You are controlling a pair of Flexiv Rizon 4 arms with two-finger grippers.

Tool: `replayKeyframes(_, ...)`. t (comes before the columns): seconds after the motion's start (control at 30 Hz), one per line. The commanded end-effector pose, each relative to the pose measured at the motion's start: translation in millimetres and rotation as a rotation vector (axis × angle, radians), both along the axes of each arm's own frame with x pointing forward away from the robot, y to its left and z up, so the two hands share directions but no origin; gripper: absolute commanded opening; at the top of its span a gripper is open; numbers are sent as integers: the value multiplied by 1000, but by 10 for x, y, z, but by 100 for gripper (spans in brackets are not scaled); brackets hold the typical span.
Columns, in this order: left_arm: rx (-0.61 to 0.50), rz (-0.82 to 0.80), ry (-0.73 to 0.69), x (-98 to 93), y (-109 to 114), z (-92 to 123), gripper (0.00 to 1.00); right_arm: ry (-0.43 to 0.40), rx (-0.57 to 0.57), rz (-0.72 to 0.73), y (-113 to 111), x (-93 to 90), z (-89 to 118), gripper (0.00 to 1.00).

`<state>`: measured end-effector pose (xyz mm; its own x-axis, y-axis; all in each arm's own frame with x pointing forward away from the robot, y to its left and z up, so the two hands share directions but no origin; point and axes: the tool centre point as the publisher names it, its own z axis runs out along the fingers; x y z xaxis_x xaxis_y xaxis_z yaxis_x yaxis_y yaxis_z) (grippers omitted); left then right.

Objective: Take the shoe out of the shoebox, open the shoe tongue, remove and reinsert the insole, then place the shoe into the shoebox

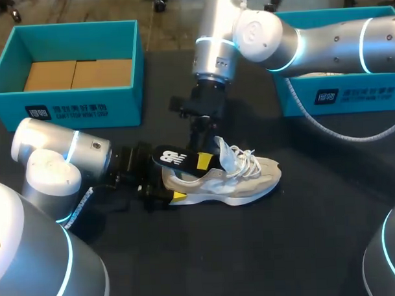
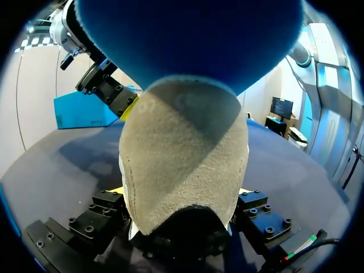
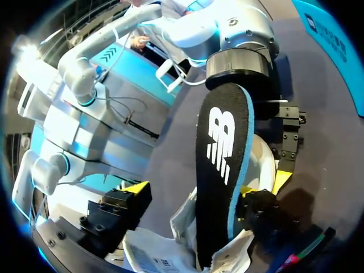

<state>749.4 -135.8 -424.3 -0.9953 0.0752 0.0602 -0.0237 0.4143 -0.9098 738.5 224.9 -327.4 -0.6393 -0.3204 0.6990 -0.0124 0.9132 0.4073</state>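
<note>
Black table all round, and near its middle lies the shoe, a pale sneaker on its sole with its toe toward the right edge, its laces loose and its tongue standing up. Look at the insole: black with a white logo, blue underneath, slanting out of the collar and overhanging the heel. At the heel the left gripper is clamped on, a finger on each side. From above, the right gripper hangs over the shoe's mouth with fingers spread; one rests against the insole's edge, the other stands clear of it. That raised insole blocks much of the left wrist view. Further out, the teal shoebox sits at the far left corner with a cardboard insert inside, and a second teal box sits by the far right edge.
</note>
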Motion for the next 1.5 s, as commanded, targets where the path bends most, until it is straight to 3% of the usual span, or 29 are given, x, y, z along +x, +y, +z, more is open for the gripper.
replayKeyframes(0.03,4,-1,1,9,4,-51,0,4,6,4,18,41,-46,47)
replayKeyframes(0.73,4,-1,1,9,4,-51,0,22,60,21,139,132,-186,35)
replayKeyframes(0.9,4,-1,1,9,4,-51,0,27,66,21,144,135,-199,15)
replayKeyframes(0.97,4,-1,1,9,4,-51,0,28,69,22,147,142,-206,0)
replayKeyframes(1.17,4,-1,1,9,4,-51,0,10,105,23,127,151,-176,0)
replayKeyframes(1.5,4,-1,1,9,4,-51,0,-115,201,-16,127,219,162,0)
